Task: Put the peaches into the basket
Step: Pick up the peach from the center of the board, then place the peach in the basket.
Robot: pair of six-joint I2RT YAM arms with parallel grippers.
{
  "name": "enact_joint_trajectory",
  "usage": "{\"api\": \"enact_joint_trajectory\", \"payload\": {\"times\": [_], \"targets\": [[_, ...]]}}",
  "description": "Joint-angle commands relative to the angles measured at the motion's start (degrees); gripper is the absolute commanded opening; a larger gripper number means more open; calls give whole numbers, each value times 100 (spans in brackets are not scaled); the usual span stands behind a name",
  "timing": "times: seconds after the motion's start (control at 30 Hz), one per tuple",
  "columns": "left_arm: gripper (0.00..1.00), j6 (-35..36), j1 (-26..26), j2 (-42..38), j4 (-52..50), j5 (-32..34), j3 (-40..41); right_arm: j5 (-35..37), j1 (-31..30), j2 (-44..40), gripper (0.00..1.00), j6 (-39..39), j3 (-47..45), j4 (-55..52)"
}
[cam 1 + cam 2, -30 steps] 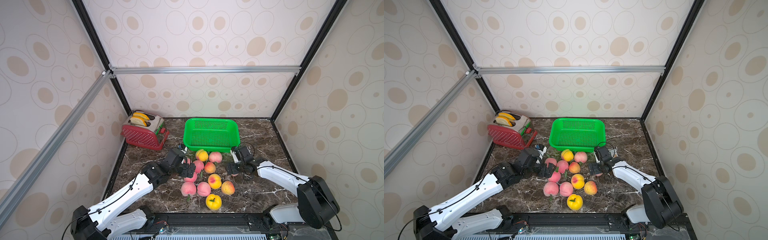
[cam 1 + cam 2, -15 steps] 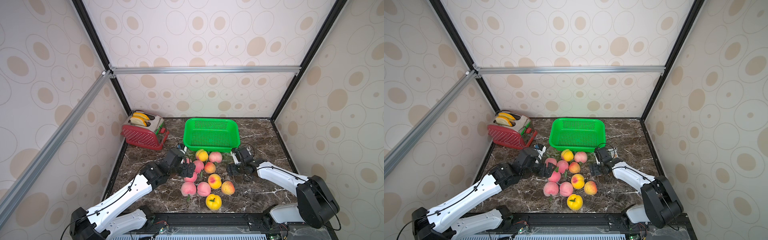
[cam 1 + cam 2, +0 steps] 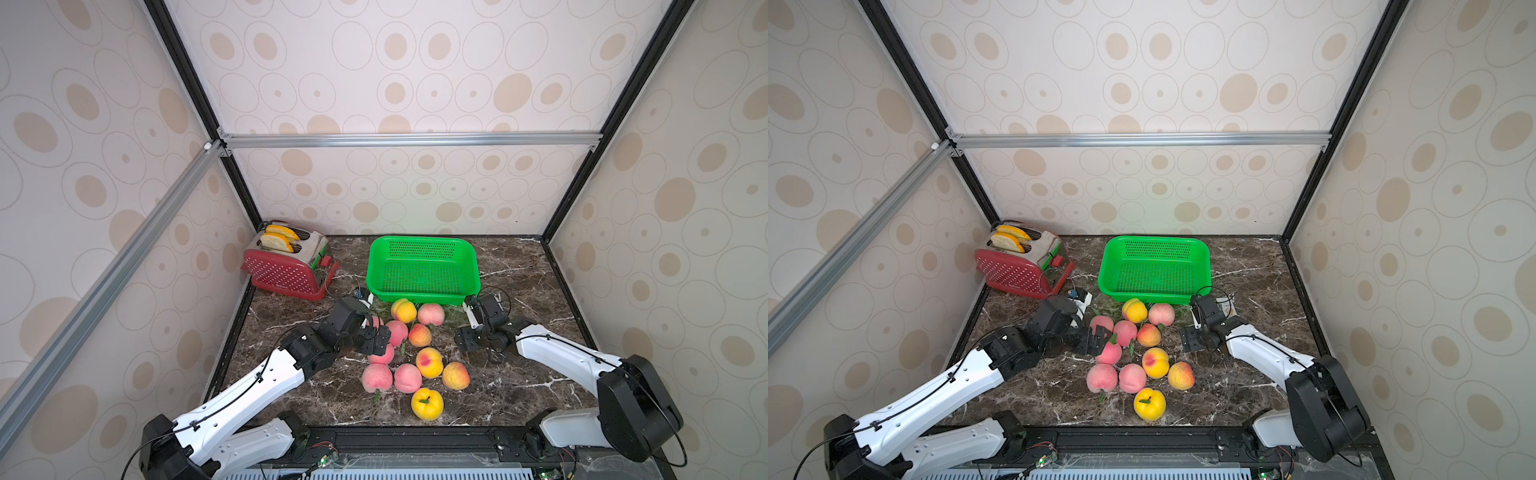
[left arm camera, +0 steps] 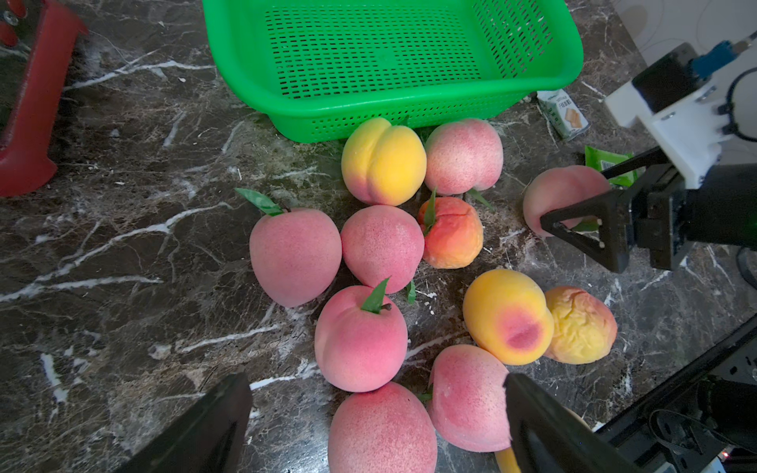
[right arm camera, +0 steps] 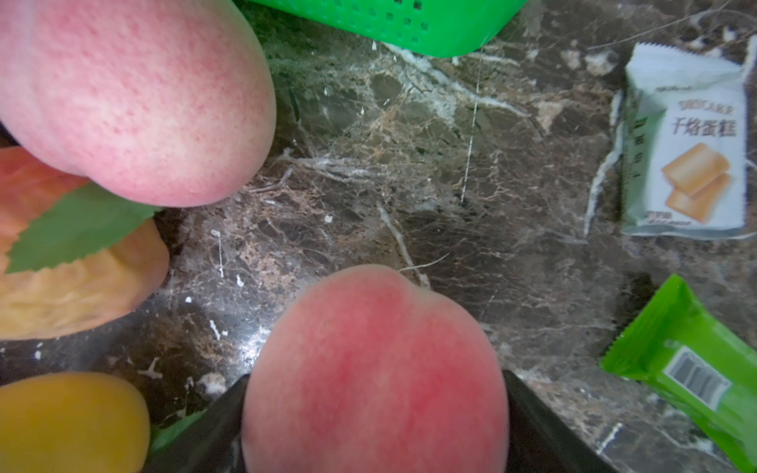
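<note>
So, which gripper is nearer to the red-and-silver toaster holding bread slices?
Left. The left gripper hangs open over the edge of the peach cluster nearest the toaster. The right gripper, around a pink peach, is across the cluster, beside the green perforated plastic basket.

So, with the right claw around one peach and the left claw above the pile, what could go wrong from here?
1. The right claw reaches only partway along its pink peach, so the round fruit may slip out when lifted.
2. The left claw stands open over closely packed pink peaches. Closing may push neighbours away.
3. The green basket has a raised rim, and a low carry could hit it.
</note>
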State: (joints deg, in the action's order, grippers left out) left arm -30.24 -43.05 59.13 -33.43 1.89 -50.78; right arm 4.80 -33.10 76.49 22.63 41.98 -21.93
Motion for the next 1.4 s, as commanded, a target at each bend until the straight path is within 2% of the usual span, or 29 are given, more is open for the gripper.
{"api": "enact_joint_trajectory", "payload": {"times": [0.0, 0.3, 0.43, 0.53, 0.7, 0.83, 0.9, 1.17, 1.37], "targets": [[99, -18, -49, -53, -52, 157, -76, 187, -30, -351, 72, -64, -14, -313], [99, 179, -47, 138, -190, 321, -329, -19, -45, -1119, 69, -159, 471, -1327], [99, 204, -48, 253, -181, 323, -360, -49, -52, -1543, 69, -312, 1114, -1829], [99, 212, -47, 335, -131, 279, -362, -51, -58, -1460, 70, -566, 1859, -2026], [99, 252, -52, 542, -77, 193, -362, 113, -15, -282, 72, -1256, 3518, -2198], [99, 197, -61, 491, -119, 158, -349, -381, 329, 902, 72, -1460, 4452, -1961], [99, 178, -73, 357, -135, 184, -344, -398, 484, 1433, 72, -1552, 4903, -1955], [99, 249, -102, 190, -419, 253, -415, -701, 973, 2922, 72, -1543, 5981, -1961], [99, 220, -117, 159, -419, 292, -415, -801, 1085, 3729, 71, -1551, 6317, -1986]]}}
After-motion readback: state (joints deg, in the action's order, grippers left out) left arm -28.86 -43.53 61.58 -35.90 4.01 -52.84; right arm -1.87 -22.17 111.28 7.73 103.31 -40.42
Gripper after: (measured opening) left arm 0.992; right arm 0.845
